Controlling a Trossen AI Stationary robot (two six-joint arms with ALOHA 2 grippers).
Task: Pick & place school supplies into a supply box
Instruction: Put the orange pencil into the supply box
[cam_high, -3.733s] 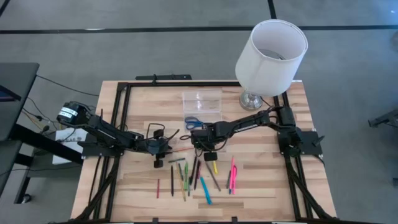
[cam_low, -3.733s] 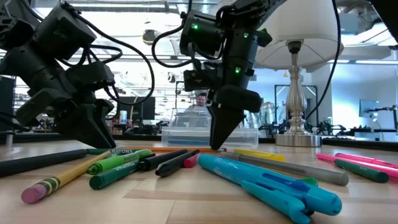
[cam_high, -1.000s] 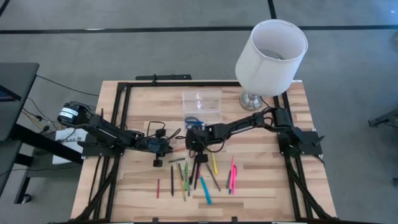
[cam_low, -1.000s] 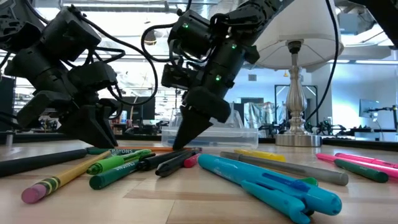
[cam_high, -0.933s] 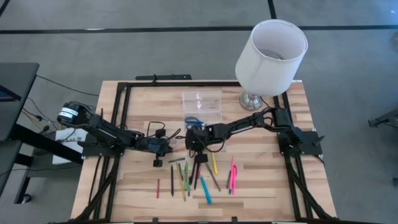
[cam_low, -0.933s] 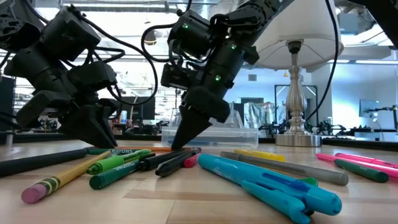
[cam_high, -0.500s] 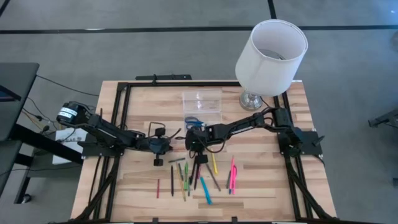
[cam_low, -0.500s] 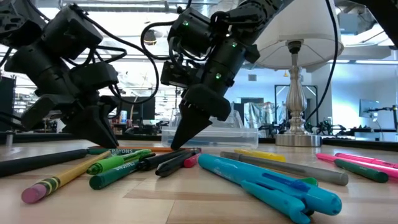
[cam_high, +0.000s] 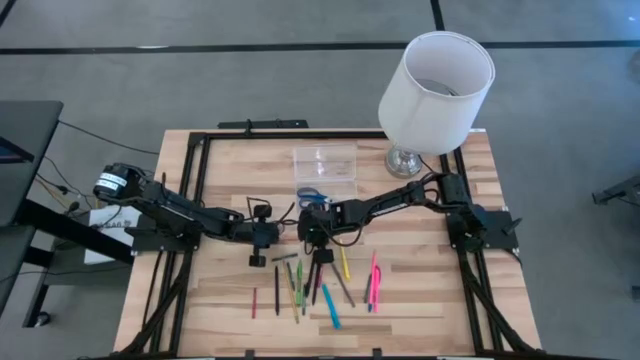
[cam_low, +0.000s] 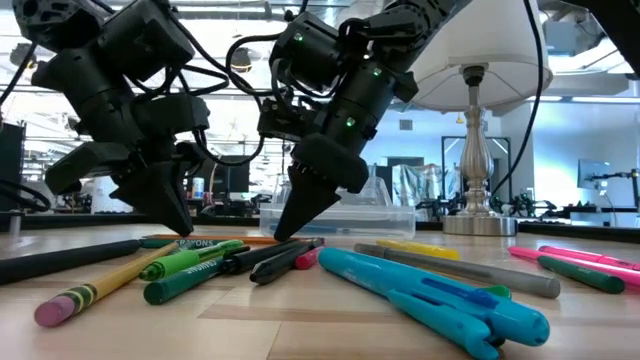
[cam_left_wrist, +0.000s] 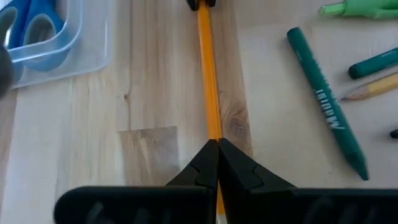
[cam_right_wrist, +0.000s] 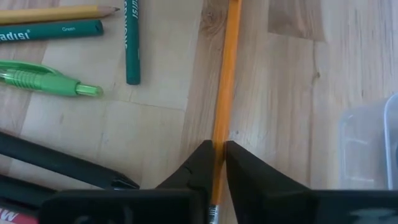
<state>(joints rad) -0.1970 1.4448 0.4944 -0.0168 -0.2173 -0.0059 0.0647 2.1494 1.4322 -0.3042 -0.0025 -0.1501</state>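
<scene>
Both tools sit mid-bench on one orange pencil (cam_left_wrist: 209, 93), lying just near of the supply box (cam_high: 324, 163), which holds blue scissors (cam_high: 311, 196). Left tool (cam_left_wrist: 217, 163) is closed on the pencil's one end. Right tool (cam_right_wrist: 217, 163) has its tips slightly apart w/ the pencil between them; probably it lets go. Step in hand: a handover, it seems. Next: left tool opens again & stays in place.
</scene>
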